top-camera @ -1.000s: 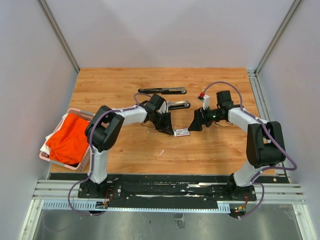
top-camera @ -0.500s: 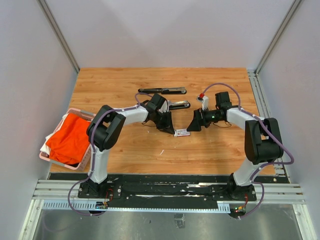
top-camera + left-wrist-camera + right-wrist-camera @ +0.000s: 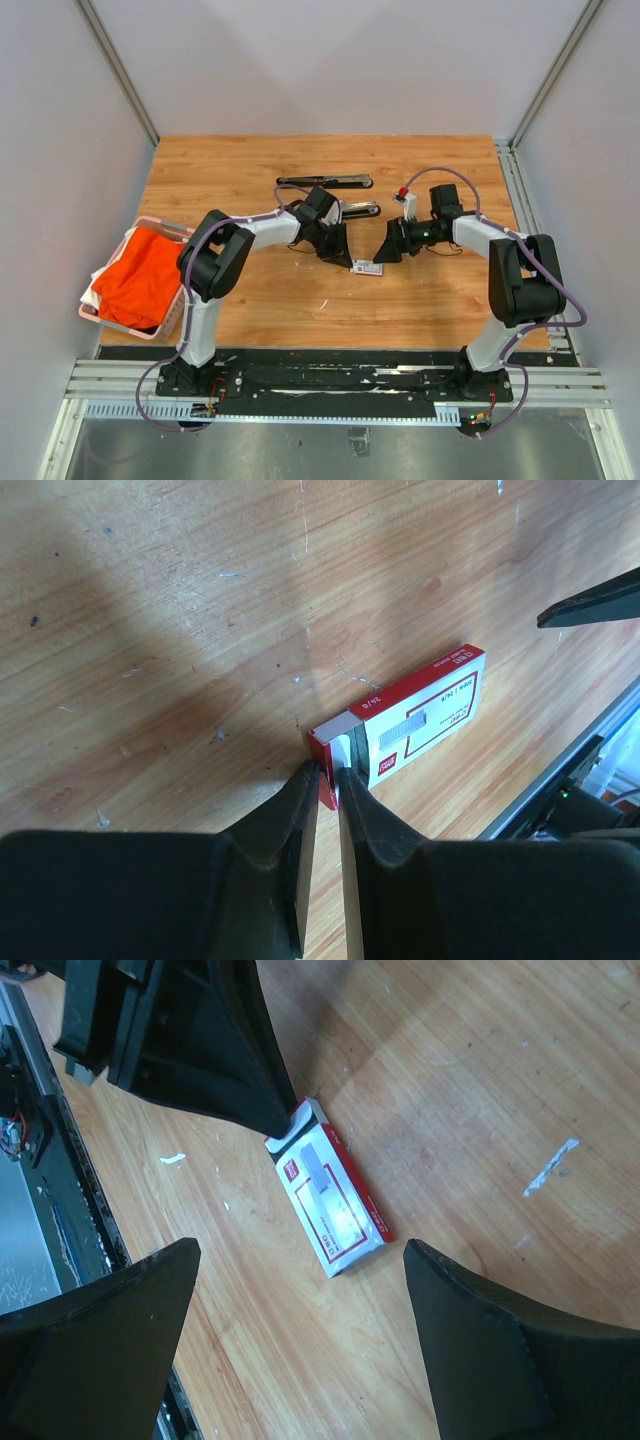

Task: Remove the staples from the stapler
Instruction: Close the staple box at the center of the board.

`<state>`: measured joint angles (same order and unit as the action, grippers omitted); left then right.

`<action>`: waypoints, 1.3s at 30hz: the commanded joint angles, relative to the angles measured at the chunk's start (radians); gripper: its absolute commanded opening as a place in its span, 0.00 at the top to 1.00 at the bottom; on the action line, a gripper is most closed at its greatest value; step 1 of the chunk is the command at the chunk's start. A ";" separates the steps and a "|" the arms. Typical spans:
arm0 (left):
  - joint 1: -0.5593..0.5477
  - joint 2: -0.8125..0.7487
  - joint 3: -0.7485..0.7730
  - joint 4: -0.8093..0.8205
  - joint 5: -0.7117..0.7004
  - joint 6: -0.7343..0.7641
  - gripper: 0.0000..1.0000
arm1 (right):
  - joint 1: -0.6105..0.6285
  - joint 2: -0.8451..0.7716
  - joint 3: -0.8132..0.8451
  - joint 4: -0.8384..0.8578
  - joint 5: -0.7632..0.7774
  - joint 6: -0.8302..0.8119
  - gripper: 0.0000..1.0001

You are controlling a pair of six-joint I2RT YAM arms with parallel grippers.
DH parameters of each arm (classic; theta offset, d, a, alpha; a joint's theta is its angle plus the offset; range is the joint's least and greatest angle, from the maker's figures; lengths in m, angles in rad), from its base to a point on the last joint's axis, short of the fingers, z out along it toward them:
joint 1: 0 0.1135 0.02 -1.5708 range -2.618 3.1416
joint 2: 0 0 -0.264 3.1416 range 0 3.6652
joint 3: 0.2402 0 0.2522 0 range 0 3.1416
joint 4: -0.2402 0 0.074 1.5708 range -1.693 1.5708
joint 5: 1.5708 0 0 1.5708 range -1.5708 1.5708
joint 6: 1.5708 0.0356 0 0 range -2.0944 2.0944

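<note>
Left gripper pinched tight on white-and-red box end, right gripper gaping above it, stapler behind, pink basket far left

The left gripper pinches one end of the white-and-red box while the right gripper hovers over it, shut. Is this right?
Not quite: the right gripper is wide open, as the right wrist view shows. The left gripper does pinch one end of the white-and-red box.

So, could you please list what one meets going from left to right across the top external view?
Pink basket holding an orange cloth → left gripper → small white-and-red staple box → right gripper.
</note>
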<state>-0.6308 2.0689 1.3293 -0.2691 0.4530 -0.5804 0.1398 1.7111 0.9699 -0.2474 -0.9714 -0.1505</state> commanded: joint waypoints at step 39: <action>-0.026 0.037 -0.009 -0.009 -0.021 -0.002 0.82 | 0.106 0.096 0.026 -0.128 -0.003 -0.058 0.16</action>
<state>-0.6331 2.0693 1.3293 -0.2646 0.4541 -0.5846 0.2165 1.7882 0.9730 -0.3538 -0.9787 -0.2020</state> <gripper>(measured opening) 0.189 0.837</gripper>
